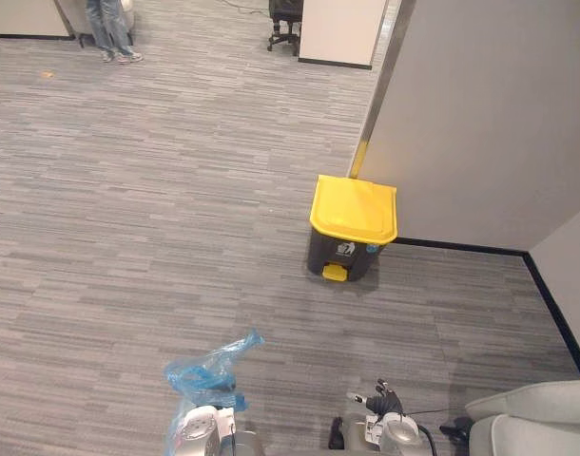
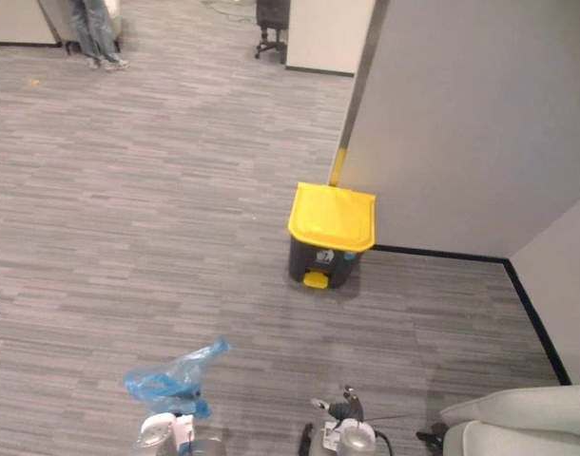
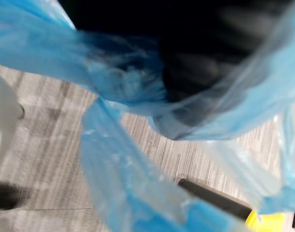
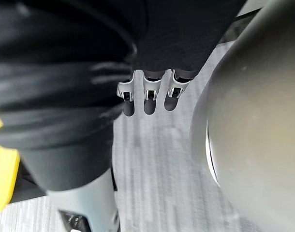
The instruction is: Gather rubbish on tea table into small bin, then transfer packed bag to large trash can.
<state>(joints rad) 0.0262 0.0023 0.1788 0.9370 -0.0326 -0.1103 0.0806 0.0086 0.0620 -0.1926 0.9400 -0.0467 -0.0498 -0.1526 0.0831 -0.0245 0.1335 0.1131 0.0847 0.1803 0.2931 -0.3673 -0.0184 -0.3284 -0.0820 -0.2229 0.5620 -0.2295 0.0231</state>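
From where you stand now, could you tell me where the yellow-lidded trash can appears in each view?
Left eye view: yellow-lidded trash can right of centre, against the grey partition wall.
Right eye view: near centre, by that wall.
Left wrist view: its yellow corner past the blue bag.
Right wrist view: a yellow patch, probably its lid.
Shared landmark: the striped grey carpet.

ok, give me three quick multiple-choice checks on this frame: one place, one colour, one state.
1. Where is the trash can? A by a person's feet; B at the foot of the grey wall; C beside an office chair.
2. Colour of the bag? A blue; B black; C white.
3. The can's lid is: A propped open; B lying on the floor; C shut.
Answers: B, it stands at the wall panel's base; A, translucent blue film; C, the yellow lid lies flat on the can.
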